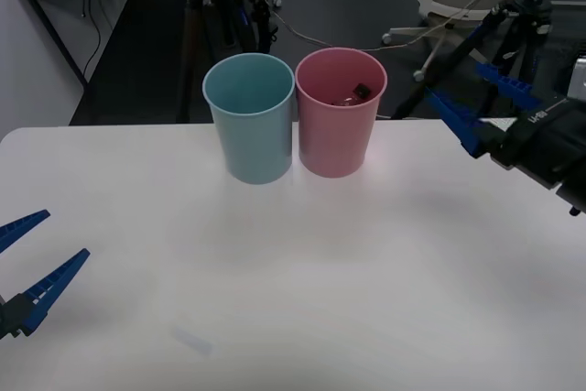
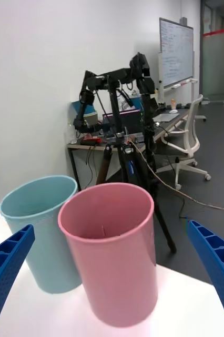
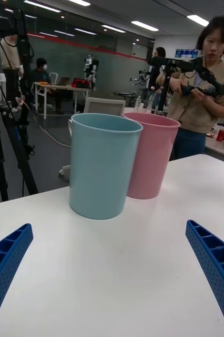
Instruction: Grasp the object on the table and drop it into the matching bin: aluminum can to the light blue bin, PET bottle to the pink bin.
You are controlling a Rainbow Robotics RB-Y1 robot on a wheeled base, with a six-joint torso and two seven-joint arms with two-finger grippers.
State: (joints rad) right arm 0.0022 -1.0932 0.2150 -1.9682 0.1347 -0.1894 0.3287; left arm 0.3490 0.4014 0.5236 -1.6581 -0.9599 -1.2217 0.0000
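PET bottle lies inside the pink bin, which touches the light blue bin. My right gripper, beside the pink bin, is spread and empty. I judge the bottle light, slippery; grip its middle.

We see even, bright light from ceiling strips in the left wrist view. The white worktop glares softly and looks washed out near the bins, which cast faint, diffuse shadows. The right hand is slightly blurred. Blue fingers close to the wrist cameras are soft.
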